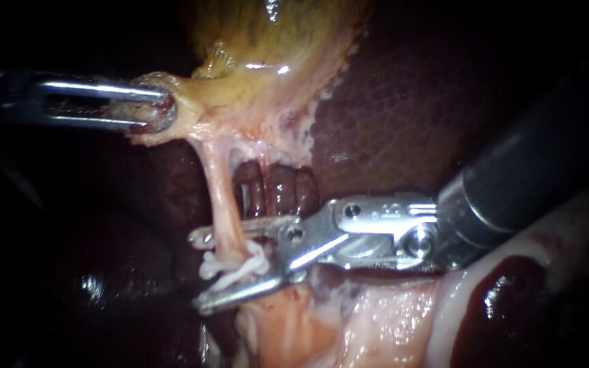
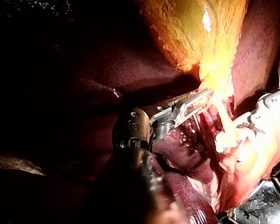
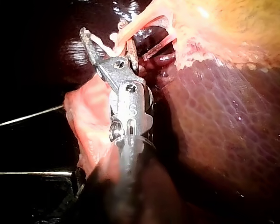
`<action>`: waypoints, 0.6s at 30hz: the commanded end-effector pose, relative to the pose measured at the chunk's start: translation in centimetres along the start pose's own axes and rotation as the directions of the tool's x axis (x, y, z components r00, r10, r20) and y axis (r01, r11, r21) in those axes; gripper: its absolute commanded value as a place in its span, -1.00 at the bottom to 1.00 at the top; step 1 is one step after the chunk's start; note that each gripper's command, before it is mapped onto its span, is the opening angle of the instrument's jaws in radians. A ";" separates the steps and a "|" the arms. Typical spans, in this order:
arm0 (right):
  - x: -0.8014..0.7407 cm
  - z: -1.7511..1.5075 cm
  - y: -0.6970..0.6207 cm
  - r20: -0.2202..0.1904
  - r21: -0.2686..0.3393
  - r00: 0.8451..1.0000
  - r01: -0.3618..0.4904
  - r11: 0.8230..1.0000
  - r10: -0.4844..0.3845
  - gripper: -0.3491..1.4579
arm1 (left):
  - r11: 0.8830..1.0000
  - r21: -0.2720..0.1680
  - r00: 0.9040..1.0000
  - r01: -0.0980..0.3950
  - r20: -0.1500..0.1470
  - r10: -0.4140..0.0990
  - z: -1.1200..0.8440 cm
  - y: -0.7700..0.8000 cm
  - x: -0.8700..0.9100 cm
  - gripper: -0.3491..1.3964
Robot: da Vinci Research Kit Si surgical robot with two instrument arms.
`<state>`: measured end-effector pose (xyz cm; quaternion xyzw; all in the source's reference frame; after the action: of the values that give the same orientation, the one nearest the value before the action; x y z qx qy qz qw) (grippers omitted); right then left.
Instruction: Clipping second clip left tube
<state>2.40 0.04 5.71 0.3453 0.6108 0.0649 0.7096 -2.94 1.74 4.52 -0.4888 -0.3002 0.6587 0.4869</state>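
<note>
centrally, the left tube [image 1: 221, 197] runs as a pale pink strand from the gallbladder [image 1: 274, 61] at upper centre down to the lower middle of the frame. a white clip [image 1: 236, 267] sits across it low down. the right instrument's pincer [image 1: 201, 270] is spread, one jaw above the clip and one below, with the tube passing between them. at upper left, the left instrument's pincer [image 1: 161, 109] pinches the gallbladder's pale edge. dark liver [image 1: 403, 102] lies behind.
</note>
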 end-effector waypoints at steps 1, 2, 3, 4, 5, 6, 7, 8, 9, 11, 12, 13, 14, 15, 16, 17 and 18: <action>0.01 -0.01 0.00 0.000 0.000 1.000 0.000 1.000 0.000 -0.14 | 1.000 -0.001 1.000 0.000 0.000 0.000 0.00 0.00 0.00 -1.00; 0.01 -0.02 0.00 0.000 0.000 1.000 -0.001 1.000 0.001 -0.16 | 1.000 -0.001 1.000 0.000 0.000 0.000 0.00 0.00 0.00 -1.00; 0.01 -0.02 -0.01 0.000 0.000 1.000 -0.001 1.000 0.001 -0.18 | 1.000 -0.001 1.000 0.000 0.000 0.000 0.00 0.00 0.00 -1.00; 0.01 -0.03 -0.01 0.000 0.001 1.000 -0.001 1.000 0.001 -0.23 | 1.000 -0.001 1.000 0.000 0.000 0.000 0.00 0.00 0.00 -1.00; 0.01 -0.03 -0.01 0.000 0.001 1.000 0.000 1.000 0.000 -0.27 | 1.000 -0.001 1.000 0.000 0.000 0.000 0.00 0.00 0.00 -1.00; 0.00 -0.04 -0.02 0.000 0.002 1.000 0.000 1.000 0.000 -0.36 | 1.000 -0.001 1.000 0.000 0.000 0.000 0.00 0.00 0.00 -1.00; 0.00 -0.05 -0.02 0.000 0.002 1.000 0.000 1.000 0.000 -0.45 | 1.000 -0.001 1.000 0.000 0.000 0.000 0.00 0.00 0.00 -1.00; 0.00 -0.06 -0.03 0.001 0.015 1.000 0.000 1.000 0.000 -0.54 | 1.000 -0.001 1.000 0.000 0.000 0.000 0.00 0.00 0.00 -1.00; -0.01 -0.07 -0.03 0.001 0.019 1.000 -0.006 1.000 0.006 -0.64 | 1.000 -0.001 1.000 0.000 0.000 0.000 0.00 0.00 0.00 -1.00; -0.02 -0.08 -0.03 0.001 0.021 1.000 -0.017 1.000 0.017 -0.84 | 1.000 -0.001 1.000 0.000 0.000 0.000 0.00 0.00 0.00 -1.00; -0.02 -0.08 -0.02 0.001 0.022 1.000 -0.023 0.999 0.023 -0.88 | 1.000 -0.001 1.000 0.000 0.000 0.000 0.00 0.00 0.00 -1.00; -0.02 -0.08 -0.02 0.001 0.023 1.000 -0.023 0.999 0.023 -0.93 | 1.000 -0.001 1.000 0.000 0.000 0.000 0.01 0.00 0.00 -1.00; -0.02 -0.08 -0.02 0.001 0.024 1.000 -0.022 0.999 0.022 -0.96 | 1.000 -0.001 1.000 0.000 0.000 0.000 0.01 0.00 0.00 -1.00; -0.02 -0.09 -0.02 0.002 0.024 1.000 -0.022 0.999 0.022 -0.99 | 1.000 -0.001 1.000 0.000 0.000 0.000 0.01 0.00 0.00 -1.00; -0.02 -0.09 -0.01 0.002 0.025 1.000 -0.022 0.999 0.022 -1.00 | 1.000 -0.001 1.000 0.000 0.000 0.000 0.01 0.00 0.00 -1.00; -0.02 -0.09 -0.01 0.002 0.025 1.000 -0.022 0.999 0.022 -1.00 | 1.000 0.000 1.000 0.000 0.000 0.000 0.01 0.00 0.00 -1.00; -0.02 -0.09 -0.01 0.002 0.025 1.000 -0.028 0.999 0.028 -1.00 | 1.000 0.000 1.000 0.000 0.000 0.000 0.01 0.00 0.00 -1.00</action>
<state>2.31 0.06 5.72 0.3625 0.6062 0.0674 0.7047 -2.95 1.74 4.52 -0.4889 -0.3006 0.6586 0.4866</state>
